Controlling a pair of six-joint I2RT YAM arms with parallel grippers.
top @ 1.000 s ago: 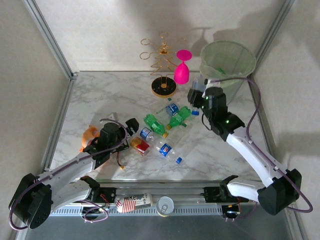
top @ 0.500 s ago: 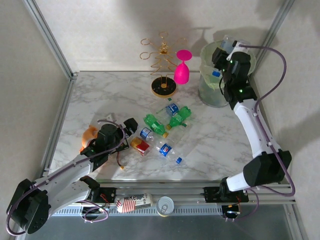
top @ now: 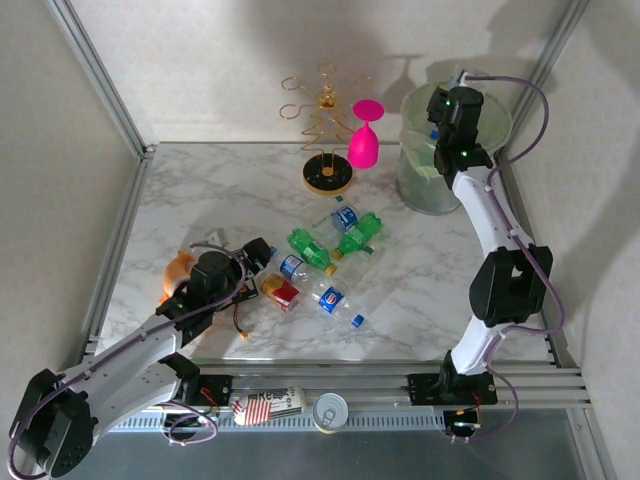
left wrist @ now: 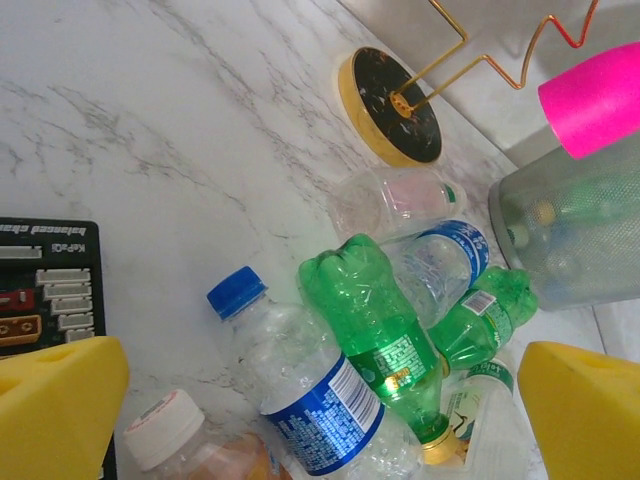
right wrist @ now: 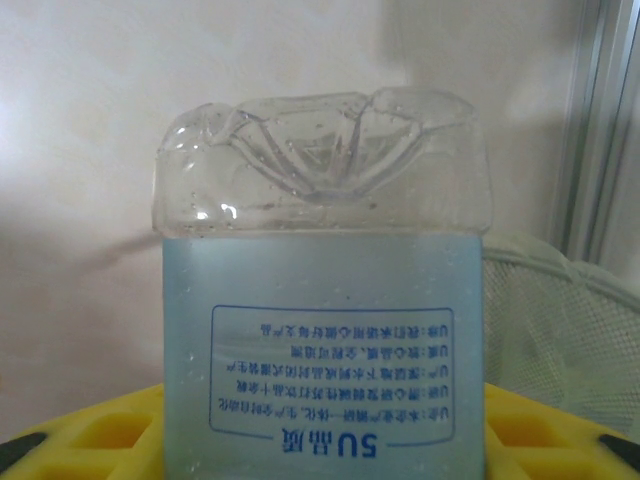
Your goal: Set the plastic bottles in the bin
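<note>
A clear bottle (right wrist: 320, 330) is being held by the right tool (top: 441, 126), whose yellow pads (right wrist: 80, 435) are being closed narrowly on its pale blue label. It is being held above the mouth of the bin (top: 428, 190) at the far right corner of the desk (top: 200, 200). The step in hand is being judged as the release. It is being done well if the tool is being centred over the opening, away from the rim, and the jaws are being opened in one clean motion. A bottle this light could be tipped onto the edge by a slow or lopsided let-go (the label print is being seen upside down, so the base is being pointed away from the wrist).

The held bottle is being shown as thin, glossy plastic with a fluted, petal-shaped base and small droplets inside. The bin is being shown as fine mesh lined with a soft, pale green film.

The left tool (top: 262, 258) is being held wide open and empty just beside the other bottles (top: 312, 250) lying on the marble-patterned desk. A crinkled green bottle (left wrist: 375, 320) and a blue-capped clear bottle (left wrist: 300, 395) are being seen touching. All are round-bodied and are being judged likely to roll when nudged.
</note>
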